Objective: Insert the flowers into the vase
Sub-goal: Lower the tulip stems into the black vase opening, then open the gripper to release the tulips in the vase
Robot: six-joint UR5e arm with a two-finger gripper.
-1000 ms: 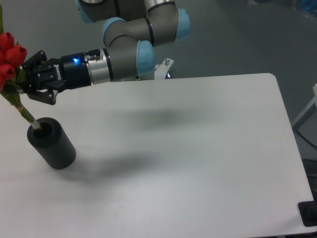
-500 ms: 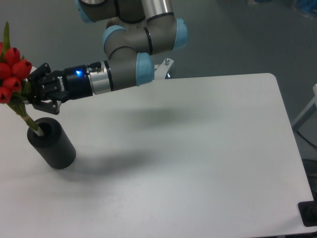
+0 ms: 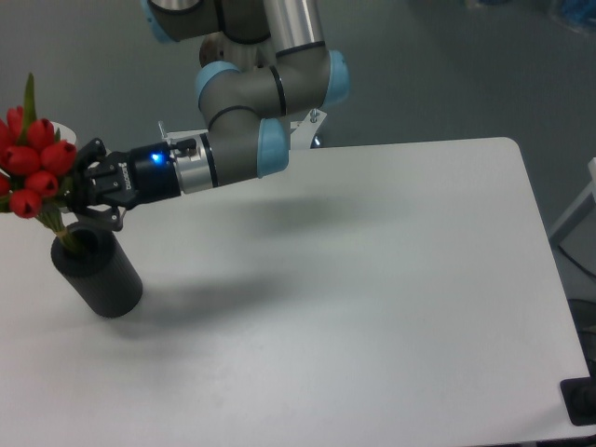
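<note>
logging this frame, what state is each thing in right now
flowers: held up by the stems, lower ends inside the vase's bore, heads tilted left
vase: upright on the table, stems entering its mouth
gripper: fingers shut on the stems just above the vase
table: white, bearing the vase

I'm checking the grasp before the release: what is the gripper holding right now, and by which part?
The gripper is shut on the flowers, gripping the stems just below the red buds, above the vase mouth, where the stem ends sit.
</note>
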